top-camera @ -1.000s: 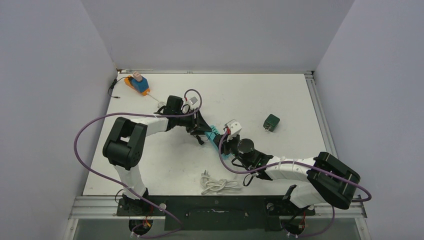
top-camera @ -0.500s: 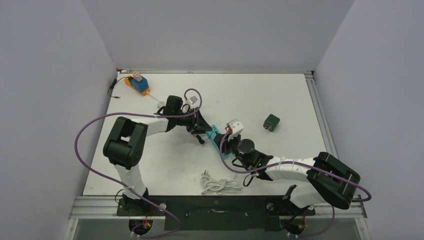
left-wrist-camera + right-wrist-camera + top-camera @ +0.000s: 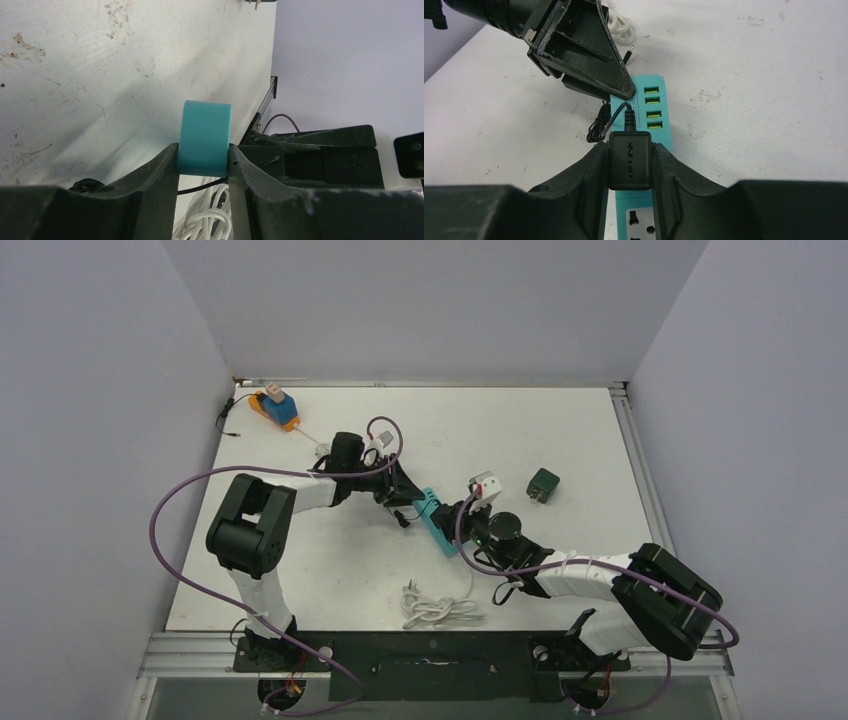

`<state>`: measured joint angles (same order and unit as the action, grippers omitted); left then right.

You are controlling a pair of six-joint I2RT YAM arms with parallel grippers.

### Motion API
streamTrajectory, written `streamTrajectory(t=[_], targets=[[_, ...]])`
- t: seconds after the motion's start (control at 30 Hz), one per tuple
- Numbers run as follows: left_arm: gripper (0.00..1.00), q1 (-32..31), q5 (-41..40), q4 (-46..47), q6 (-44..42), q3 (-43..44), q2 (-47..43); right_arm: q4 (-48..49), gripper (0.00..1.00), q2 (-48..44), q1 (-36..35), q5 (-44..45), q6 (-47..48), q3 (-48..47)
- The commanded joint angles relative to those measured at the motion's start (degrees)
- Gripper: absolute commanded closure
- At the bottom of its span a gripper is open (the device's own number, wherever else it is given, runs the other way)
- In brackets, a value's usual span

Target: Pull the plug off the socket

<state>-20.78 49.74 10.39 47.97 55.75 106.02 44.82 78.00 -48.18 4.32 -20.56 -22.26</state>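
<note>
We clamp the teal strip [image 3: 205, 127] steady in our left gripper [image 3: 204, 152]; our right gripper [image 3: 629, 149] grasps the black adapter [image 3: 630, 165] over it.

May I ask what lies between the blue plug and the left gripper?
Top view: a thin white cord, then the left arm's own wrist, between plug and left gripper.
</note>
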Motion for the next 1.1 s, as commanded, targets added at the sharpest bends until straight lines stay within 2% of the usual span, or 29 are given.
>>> streamTrajectory(t=[0.0,0.3,0.5,0.6,1.07], targets=[[1.0,-0.1,3.7,3.4,1.3,0.0,-0.6,4.4,0.95,0.2,3.0,-2.3,-3.3,0.6],[1.0,0.0,3.1,3.3,1.4,-0.1,-0.5,3.8,0.95,0.9,2.8,-2.9,-2.3,0.0],[1.0,0.6,1.2,-0.5,-0.2,0.5,0.0,2.1,0.95,0.3,0.2,0.3,0.2,-0.9],[1.0,1.0,-1.0,-5.8,-2.9,1.6,-0.1,1.1,0.95,0.4,-1.8,2.6,1.8,-1.6],[1.0,2.0,-2.6,-8.1,-3.6,1.9,0.1,-2.2,0.95,1.8,-8.6,10.6,7.8,-4.4]])
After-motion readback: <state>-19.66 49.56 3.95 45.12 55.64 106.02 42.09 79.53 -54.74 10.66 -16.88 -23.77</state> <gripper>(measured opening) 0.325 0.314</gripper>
